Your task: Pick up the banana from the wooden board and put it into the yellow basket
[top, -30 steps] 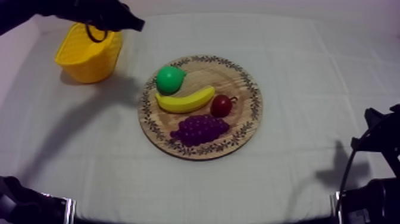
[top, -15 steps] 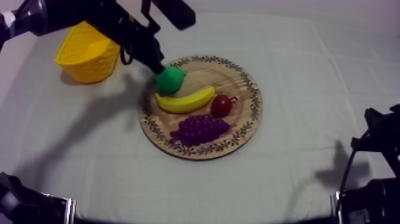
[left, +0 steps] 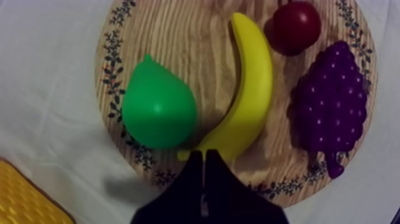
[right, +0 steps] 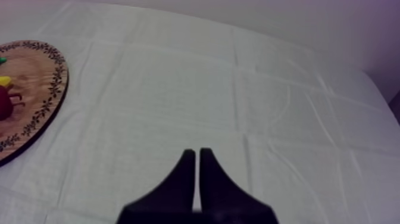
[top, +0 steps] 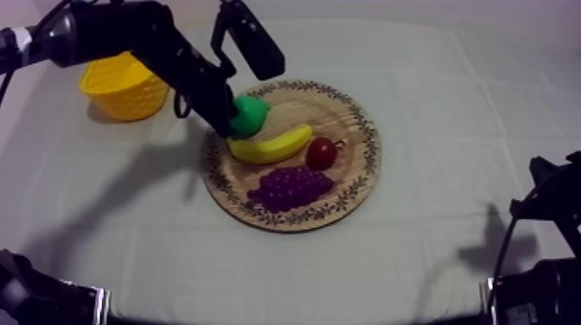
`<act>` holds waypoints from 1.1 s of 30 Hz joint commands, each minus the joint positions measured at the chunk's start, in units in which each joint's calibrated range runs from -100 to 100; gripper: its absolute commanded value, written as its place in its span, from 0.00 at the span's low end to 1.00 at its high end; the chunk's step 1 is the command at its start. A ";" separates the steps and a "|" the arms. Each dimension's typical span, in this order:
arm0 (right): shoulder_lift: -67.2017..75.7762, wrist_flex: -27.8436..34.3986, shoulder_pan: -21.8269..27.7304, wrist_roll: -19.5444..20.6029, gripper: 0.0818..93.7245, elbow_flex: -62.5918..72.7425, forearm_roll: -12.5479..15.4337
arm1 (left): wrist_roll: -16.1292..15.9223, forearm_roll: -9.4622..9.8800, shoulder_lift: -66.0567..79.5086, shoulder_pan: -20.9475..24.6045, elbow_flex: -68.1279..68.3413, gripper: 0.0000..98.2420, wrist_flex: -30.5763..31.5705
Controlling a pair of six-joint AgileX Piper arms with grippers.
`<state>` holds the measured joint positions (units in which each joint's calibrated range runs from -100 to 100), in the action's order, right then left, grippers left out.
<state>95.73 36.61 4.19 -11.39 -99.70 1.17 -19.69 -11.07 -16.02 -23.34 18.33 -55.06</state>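
The yellow banana (top: 270, 145) lies across the middle of the round wooden board (top: 363, 173), with a green pear (top: 252, 112) just behind its left end. My left gripper (top: 227, 130) hangs over the board's left rim, beside the pear. In the left wrist view its fingers (left: 204, 158) lie together as a narrow wedge, shut on nothing, just short of the near tip of the banana (left: 250, 89). The yellow basket (top: 125, 86) stands at the far left. My right gripper (right: 197, 154) is shut over bare cloth, right of the board (right: 36, 107).
A small red fruit (top: 321, 153) and a purple bunch of grapes (top: 292, 187) share the board to the right of and in front of the banana. My left arm (top: 164, 47) crosses above the basket's right side. Bare cloth surrounds the board.
My left arm has swung from above the basket down and to the right, and its gripper now sits at the board's left rim by the pear. The right arm has stayed still.
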 commanded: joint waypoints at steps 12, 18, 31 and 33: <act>0.02 0.00 0.02 -0.01 0.00 0.03 -0.02 | 2.87 2.33 -2.62 -1.60 1.99 0.03 3.54; 0.02 0.00 0.02 -0.01 0.00 0.03 -0.02 | 3.39 3.45 -4.49 -2.24 1.78 0.32 4.10; 0.02 0.00 0.02 -0.01 0.00 0.03 -0.02 | 6.15 6.42 -6.64 -3.53 -0.82 0.89 2.71; 0.02 0.00 0.02 -0.01 0.00 0.03 -0.02 | 6.29 6.62 -6.90 -3.73 -1.23 0.92 2.42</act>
<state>95.73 36.61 4.19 -11.39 -99.70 1.17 -13.48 -4.43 -22.73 -27.03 17.19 -52.51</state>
